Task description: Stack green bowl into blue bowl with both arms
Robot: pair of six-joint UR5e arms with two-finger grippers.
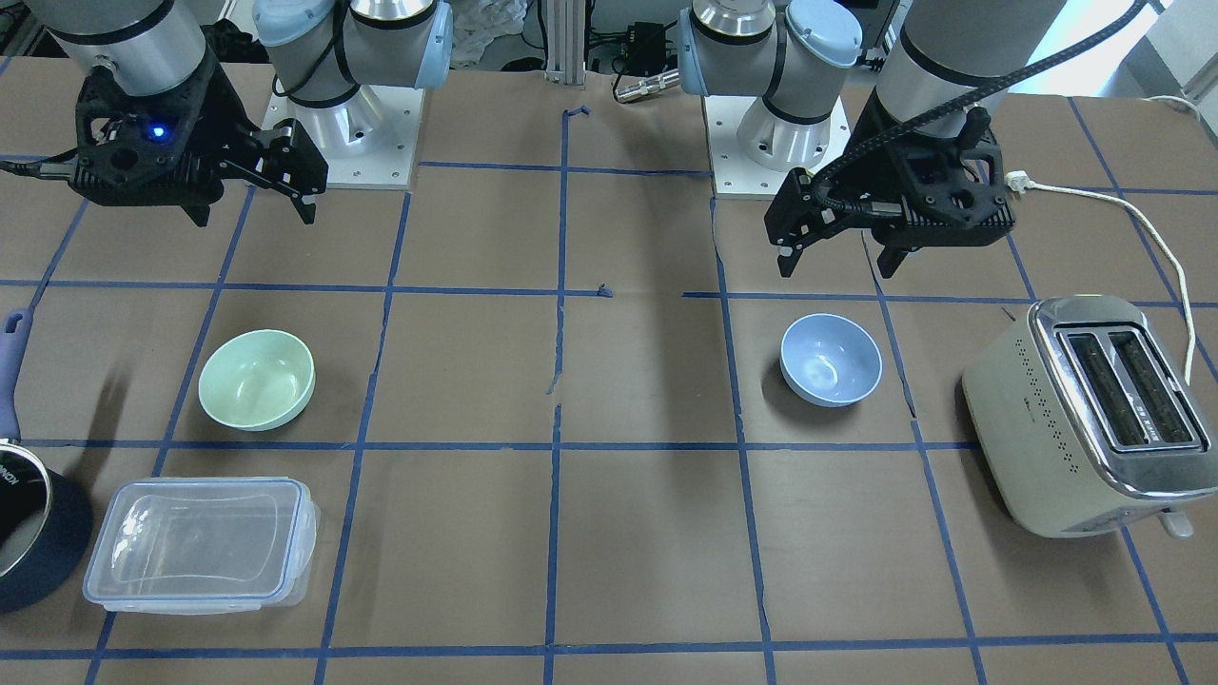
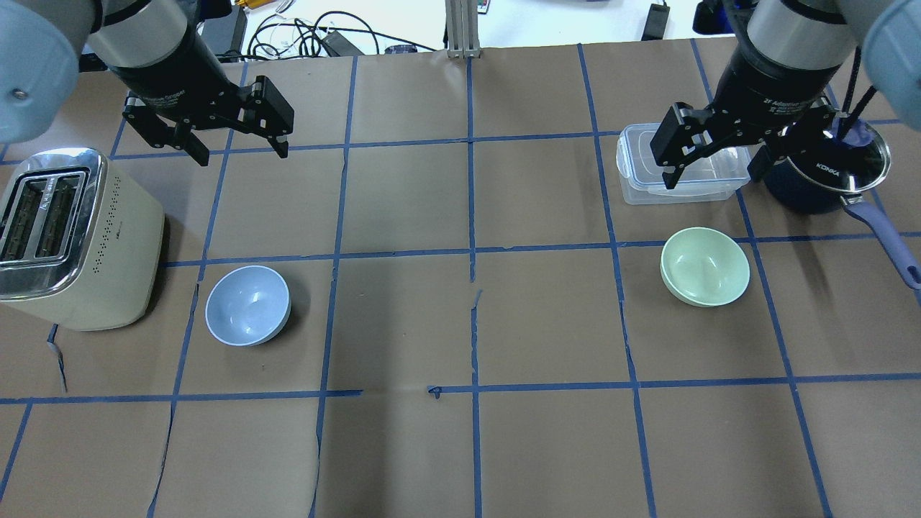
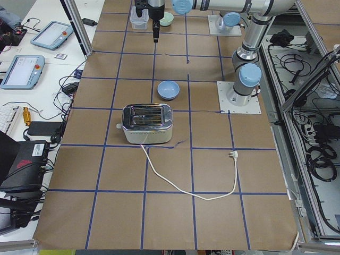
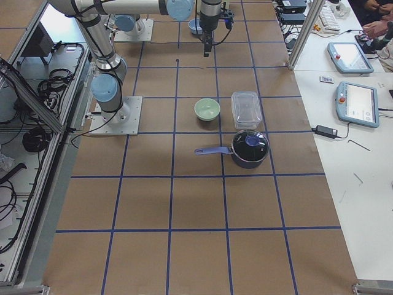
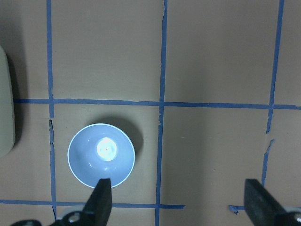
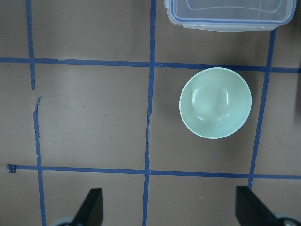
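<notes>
Green bowl (image 2: 705, 266) upright on desk (image 2: 468, 324), robot's right side, just beside clear lidded container (image 2: 637, 169); navy saucepan (image 2: 856, 169) next to that. Blue bowl (image 2: 247, 305) upright on left side, near toaster (image 2: 72, 237). Bowls well apart. Left pincer (image 2: 241, 147) and right pincer (image 2: 711, 171) both spread wide, holding nothing, hanging above desk.

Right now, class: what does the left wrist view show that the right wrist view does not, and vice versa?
Only the left wrist view: the blue bowl, and a sliver of the cream toaster at the left edge. Only the right wrist view: the green bowl, and the clear lidded container at the top edge. Both: the brown table gridded with blue tape, and at the bottom an open, empty gripper: the left gripper in one, the right gripper in the other.
</notes>
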